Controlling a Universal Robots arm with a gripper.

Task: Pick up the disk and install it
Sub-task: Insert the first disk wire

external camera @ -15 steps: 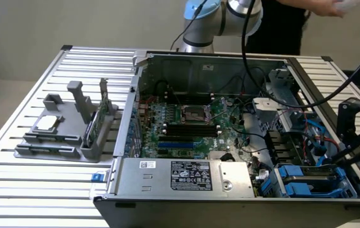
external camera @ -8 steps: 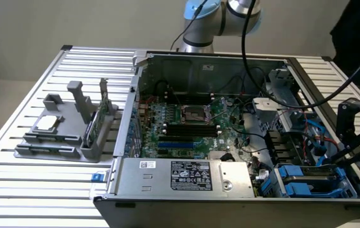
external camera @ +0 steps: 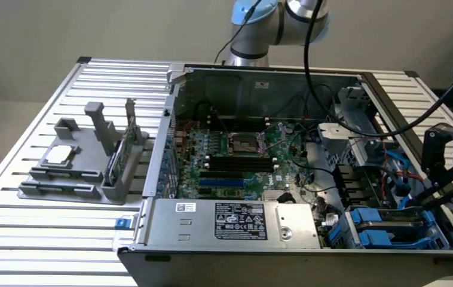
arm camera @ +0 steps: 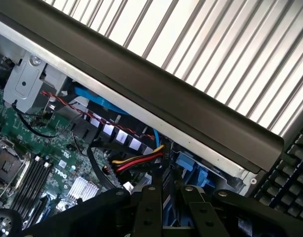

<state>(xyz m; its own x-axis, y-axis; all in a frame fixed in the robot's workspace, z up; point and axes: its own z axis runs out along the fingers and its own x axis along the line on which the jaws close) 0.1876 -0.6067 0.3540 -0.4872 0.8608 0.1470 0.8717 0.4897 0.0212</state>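
Squareness matters here: the disk (external camera: 376, 231) lies flat in the case's (external camera: 290, 266) corner bay just beside the gripper (external camera: 440, 190), whose grip I cannot tell, so any seating push should stay even and clear of the cables (arm camera: 136, 160).

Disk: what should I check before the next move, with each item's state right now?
1. The case is open: ok.
2. The disk lies inside the case, at the exterior view's right: ok.
3. The disk is fully seated: cannot tell.
4. The gripper is close to the disk: ok.
5. The gripper has hold of the disk: cannot tell.
6. The cables are clear of the disk: cannot tell.
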